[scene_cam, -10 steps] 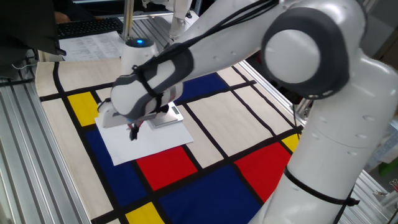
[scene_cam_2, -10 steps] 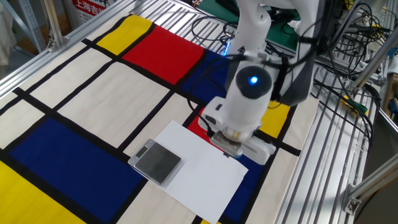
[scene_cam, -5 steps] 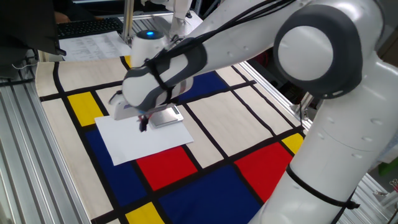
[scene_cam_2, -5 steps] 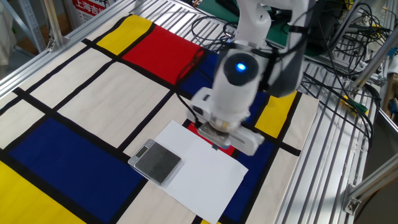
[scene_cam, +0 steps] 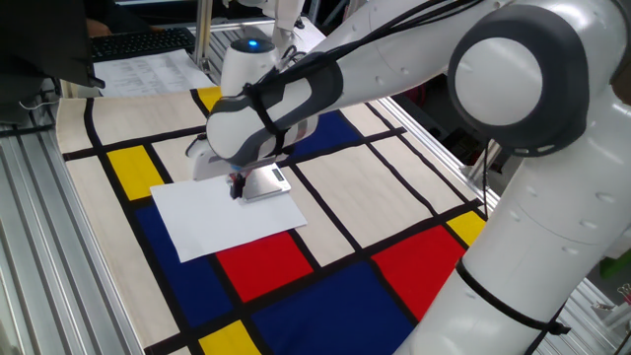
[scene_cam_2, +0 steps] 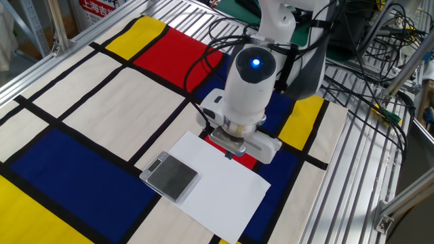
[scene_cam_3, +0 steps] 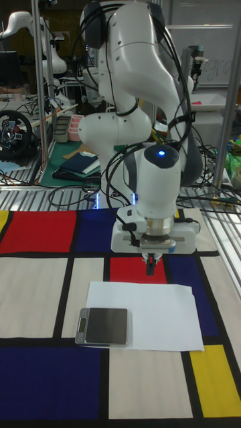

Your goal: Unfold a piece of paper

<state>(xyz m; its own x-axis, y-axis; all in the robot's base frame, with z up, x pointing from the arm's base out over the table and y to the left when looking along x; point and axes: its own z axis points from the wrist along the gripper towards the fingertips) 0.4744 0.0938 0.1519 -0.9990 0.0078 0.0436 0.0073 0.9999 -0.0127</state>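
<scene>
One sheet, one arm: the piece of paper (scene_cam_3: 146,314) lies spread flat on the colour-block cloth (scene_cam_2: 81,108), below and in front of the gripper (scene_cam_3: 151,265), whose fingertips hang well above the sheet's far edge without visibly touching it. The fingers look drawn together with nothing between them, though the gap is too small to be sure. A small grey digital scale (scene_cam_3: 102,326) sits on the paper's corner, to one side of the gripper and nearer the tall fixed camera. No flap or raised fold shows in any view, so the unfolding appears essentially complete; by this reading, what remains is for the arm to lift clear and leave the sheet lying open.
</scene>
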